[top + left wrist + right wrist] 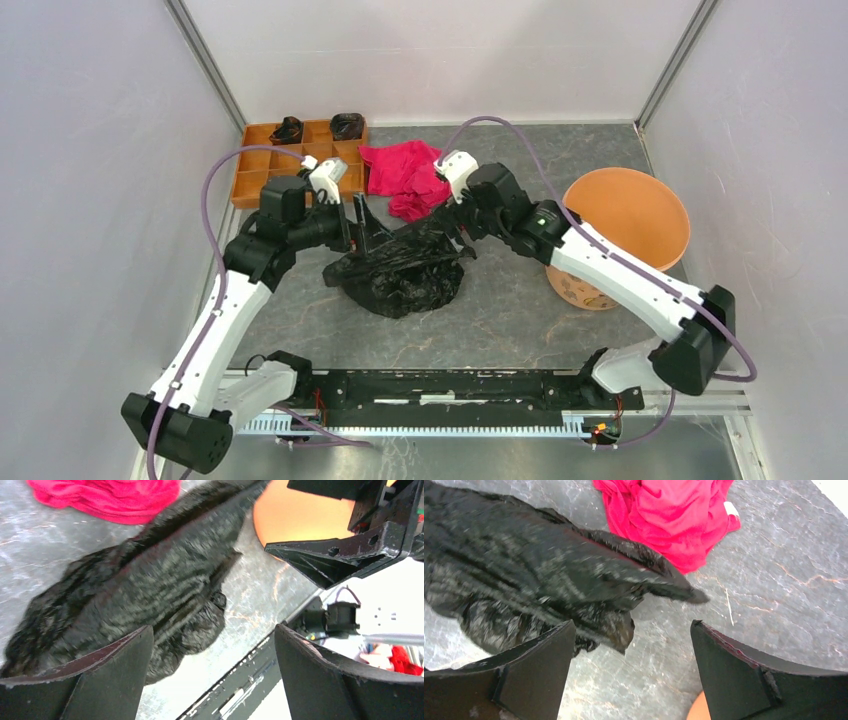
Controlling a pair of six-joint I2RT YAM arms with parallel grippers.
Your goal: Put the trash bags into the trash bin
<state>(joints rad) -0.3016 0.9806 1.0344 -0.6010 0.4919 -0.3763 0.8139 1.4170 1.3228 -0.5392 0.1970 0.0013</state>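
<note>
"That trash bag (405,275) is thin black plastic film, glossy and wrinkled all over."
"The trash bin (630,215) is plastic too, light orange with smooth walls. The cloth (400,175) is soft red-pink fabric, matt."
"And the tabletop (520,320) looks like grey veined stone, smooth, with a faint sheen."

No text, brand, number or sign can be read in any view. The only label-like thing is a small white tag (732,509) at the two o'clock edge of the crumpled red-pink cloth (664,520), too blurred to read.
</note>
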